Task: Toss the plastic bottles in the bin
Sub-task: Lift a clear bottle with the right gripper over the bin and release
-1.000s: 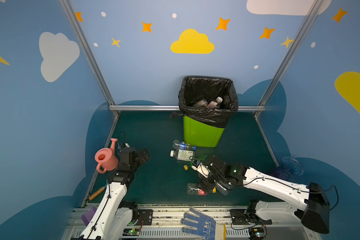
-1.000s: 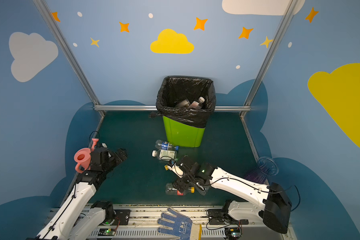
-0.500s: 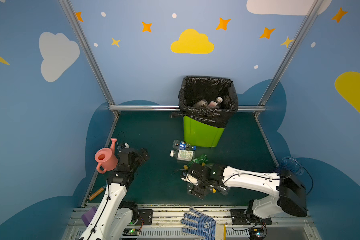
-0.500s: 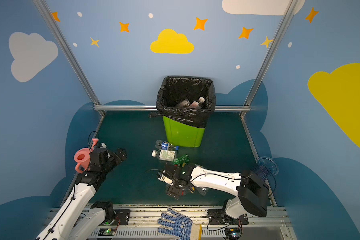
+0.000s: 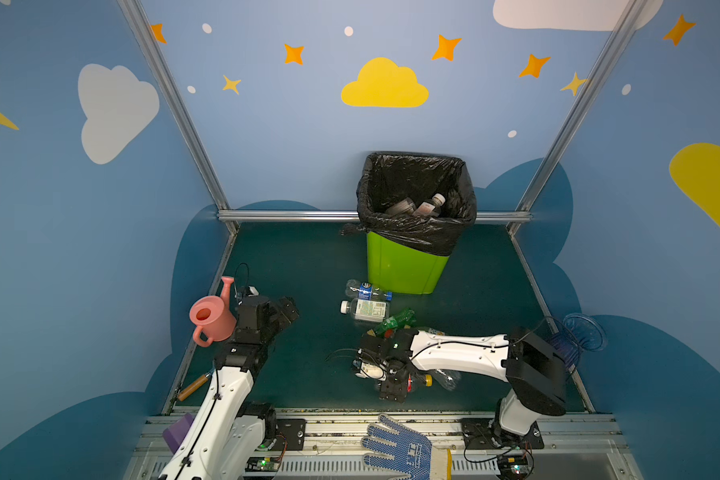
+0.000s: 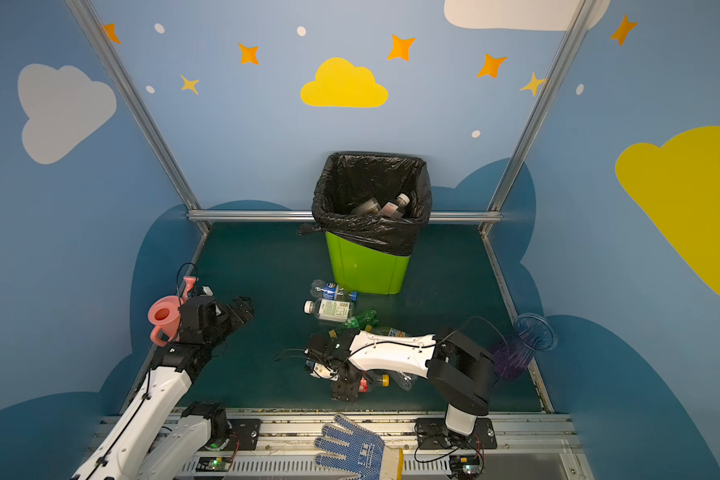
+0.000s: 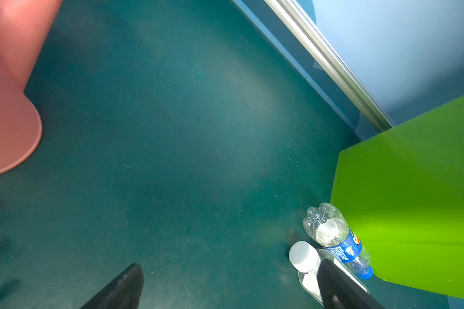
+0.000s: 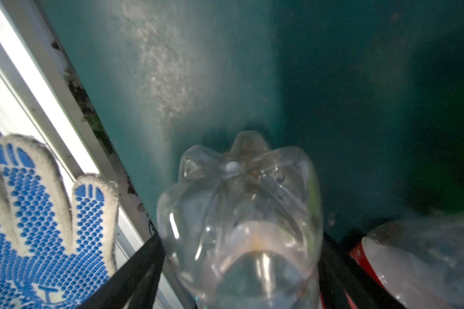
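A clear plastic bottle (image 8: 239, 214) lies on the green floor near the front rail. My right gripper (image 8: 239, 267) (image 5: 393, 392) is low over it, with one black finger touching each side of it. The bottle has a red label and a yellow cap (image 5: 420, 380) (image 8: 364, 256), and beside it lies a crushed clear one (image 5: 445, 378). A blue-labelled bottle (image 5: 366, 289) (image 7: 335, 238), a white-capped one (image 5: 366, 309) (image 7: 304, 256) and a green one (image 5: 395, 321) lie before the lime-green bin (image 5: 404, 266) (image 7: 413, 187), which holds bottles (image 5: 427, 205). My left gripper (image 5: 285, 309) (image 7: 231, 263) hangs open and empty.
A pink watering can (image 5: 211, 318) stands against my left arm. A ribbed blue-purple vase (image 5: 578, 336) stands at the right wall. A blue-dotted glove (image 5: 400, 451) (image 8: 38, 214) lies on the front rail. A wooden-handled tool (image 5: 192, 386) lies at the left edge.
My right arm swung left and toward the front rail, the gripper dropped over the clear bottle and its jaws narrowed onto it. The left arm stayed still.
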